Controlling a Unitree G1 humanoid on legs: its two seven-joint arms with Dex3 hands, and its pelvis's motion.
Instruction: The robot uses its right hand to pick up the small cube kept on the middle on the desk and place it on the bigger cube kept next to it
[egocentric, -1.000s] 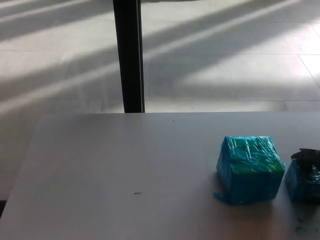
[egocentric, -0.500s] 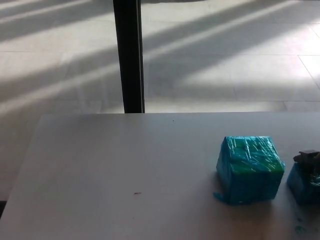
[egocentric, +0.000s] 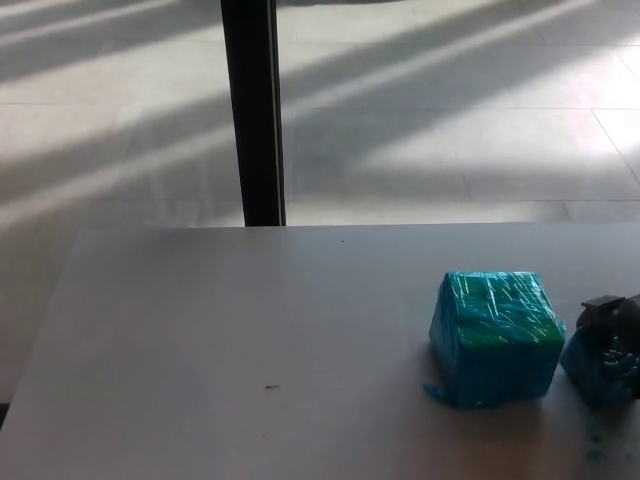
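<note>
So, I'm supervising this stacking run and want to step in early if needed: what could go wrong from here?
1. The right hand shows only at the picture's edge, on the small blue plastic-wrapped cube; its hold is not visible, so the cube might slip when lifted.
2. That cube sits close beside the bigger blue-green wrapped cube; a sideways lift could nudge it.
3. The bigger cube's crinkled, shiny wrap may make an uneven landing surface.

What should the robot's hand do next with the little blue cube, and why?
Probably lift the small cube a little off the desk. The right hand sits on top of it at the picture's right edge, though its grip can't be seen clearly. The cube still rests beside the bigger cube, so it must rise above that cube's top before moving over.
</note>
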